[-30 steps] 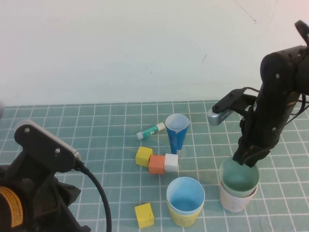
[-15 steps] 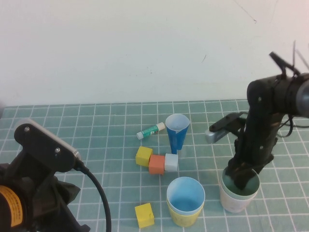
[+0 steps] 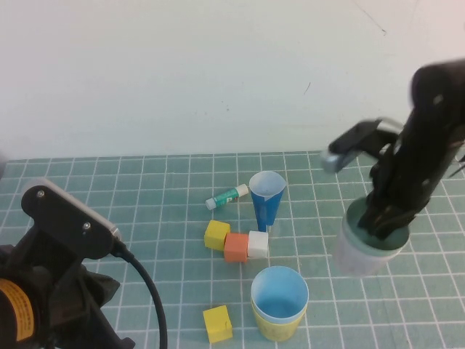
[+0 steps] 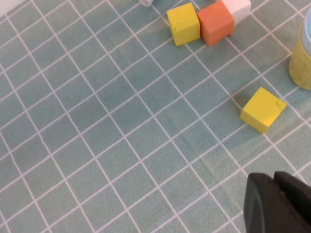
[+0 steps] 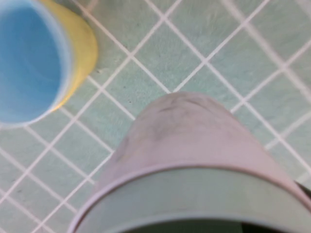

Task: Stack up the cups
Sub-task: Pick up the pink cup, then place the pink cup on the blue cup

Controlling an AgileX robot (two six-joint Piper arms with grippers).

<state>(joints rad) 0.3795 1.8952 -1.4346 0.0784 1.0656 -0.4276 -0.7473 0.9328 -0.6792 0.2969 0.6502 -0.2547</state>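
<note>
Lifting off mat [image 3: 182, 182] at 4 o'clock: right gripper [image 3: 383, 218], fingers clamped on pale green cup's [image 3: 378, 231] rim, nested in pink cup [image 3: 357, 254]. Blue-in-yellow cup stack [image 3: 279, 302] at 6 o'clock. Left gripper [image 4: 279, 204] parked at 8 o'clock, fingers pressed together.

Matt plastic is seen on the pink cup [image 3: 357, 258] gripped by the black plastic right gripper [image 3: 385, 218]; the left gripper [image 4: 282, 204] is matt black plastic.

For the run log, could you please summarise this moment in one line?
right gripper: lifting green-in-pink cup pair | blue-in-yellow pair: on mat | left gripper: parked
</note>
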